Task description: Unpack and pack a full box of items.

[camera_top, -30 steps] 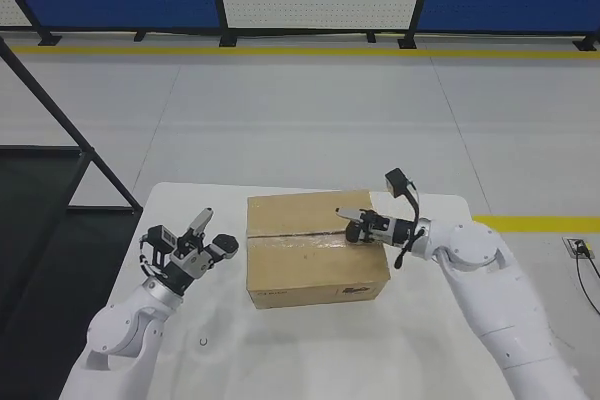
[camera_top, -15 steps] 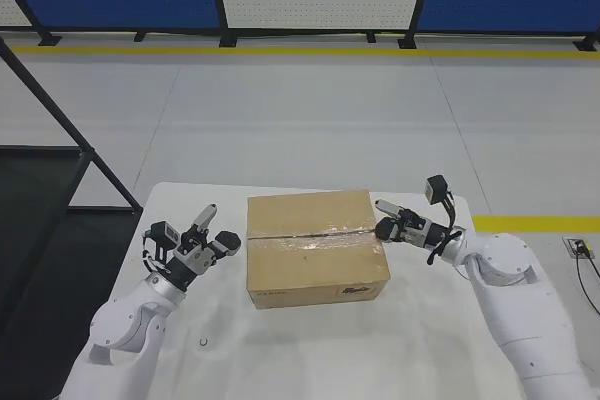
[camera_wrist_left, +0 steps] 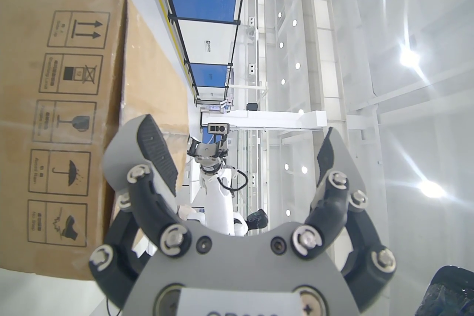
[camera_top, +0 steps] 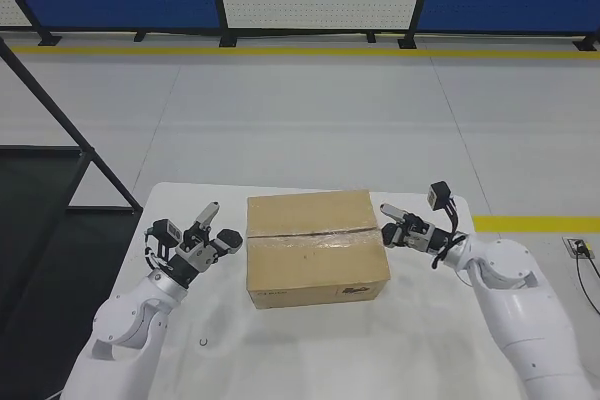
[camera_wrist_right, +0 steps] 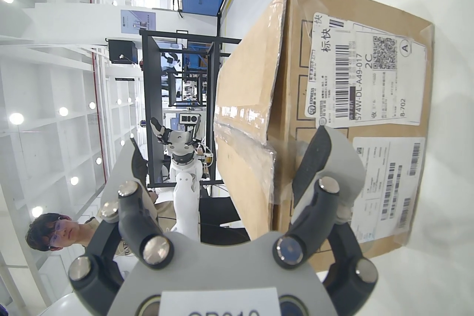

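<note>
One rectangular cardboard box [camera_top: 317, 262] bears glossy tape [camera_top: 310, 237].

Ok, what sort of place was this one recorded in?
Most likely a robotics lab or test hall, not a home: blue partition panels behind a yellow floor line, a white work table holding a taped brown cardboard box, and the robot's own white arms on either side of the box.

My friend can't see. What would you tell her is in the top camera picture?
A closed cardboard box, taped along its top seam, sits in the middle of a white table. The open left gripper is near one end of it and the open right gripper near the other.
</note>
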{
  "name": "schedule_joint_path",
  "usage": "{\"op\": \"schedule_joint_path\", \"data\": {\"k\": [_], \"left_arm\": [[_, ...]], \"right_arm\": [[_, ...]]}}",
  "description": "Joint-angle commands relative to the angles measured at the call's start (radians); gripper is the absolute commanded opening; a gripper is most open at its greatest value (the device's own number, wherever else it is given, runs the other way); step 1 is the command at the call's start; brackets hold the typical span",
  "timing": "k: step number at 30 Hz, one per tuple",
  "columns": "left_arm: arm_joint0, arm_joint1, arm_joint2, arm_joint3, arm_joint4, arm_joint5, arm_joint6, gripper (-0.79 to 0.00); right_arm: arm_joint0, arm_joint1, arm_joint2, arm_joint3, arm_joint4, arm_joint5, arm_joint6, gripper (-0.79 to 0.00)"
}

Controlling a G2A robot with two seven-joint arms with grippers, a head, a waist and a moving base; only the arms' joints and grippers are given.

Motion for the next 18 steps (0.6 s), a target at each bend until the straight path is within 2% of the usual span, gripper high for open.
{"op": "schedule_joint_path", "data": {"k": [1,6,12,18], "left_arm": [[0.002,0.0,-0.001,0.0,-0.001,-0.001,0.001,0.0],[0.011,0.002,-0.013,-0.001,-0.008,-0.007,0.001,0.0],[0.021,0.005,-0.03,-0.006,-0.02,-0.012,0.001,0.0],[0.032,0.007,-0.039,-0.013,-0.026,-0.016,-0.001,0.0]], "right_arm": [[0.011,-0.002,-0.011,0.015,0.001,-0.002,-0.004,0.0],[0.017,0.0,0.001,0.031,0.018,-0.045,-0.033,0.0],[-0.052,0.015,0.063,-0.081,0.053,-0.149,-0.091,0.0],[-0.101,0.02,0.054,-0.181,0.063,-0.125,-0.073,0.0]]}}
